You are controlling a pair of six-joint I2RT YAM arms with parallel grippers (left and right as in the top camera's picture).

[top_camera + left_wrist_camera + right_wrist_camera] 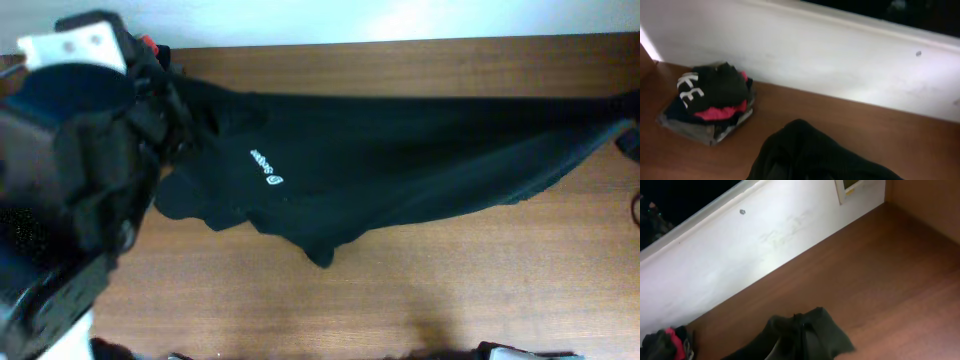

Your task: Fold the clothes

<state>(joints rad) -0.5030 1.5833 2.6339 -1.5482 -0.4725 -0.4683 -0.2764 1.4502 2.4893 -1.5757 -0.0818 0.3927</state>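
The clothes [400, 160], a large black long-sleeved top with a small white chest logo [270, 172], hang stretched across the wooden table [420, 290] from left to right. Its lower edge hangs above the wood near the middle. My left gripper [168, 100] is shut on the top's left end, and black fabric [810, 155] covers its fingers in the left wrist view. At the far right edge my right gripper [630, 138] is shut on the other end. A bunched fold of the top [805, 332] is pinched in its jaws, hiding the fingers.
A stack of folded garments [710, 102], black with white letters over red, navy and grey, lies by the white wall [840, 60] at the table's far left corner. The same stack [665, 342] shows from the right wrist. My bulky left arm [70, 170] hides the table's left side.
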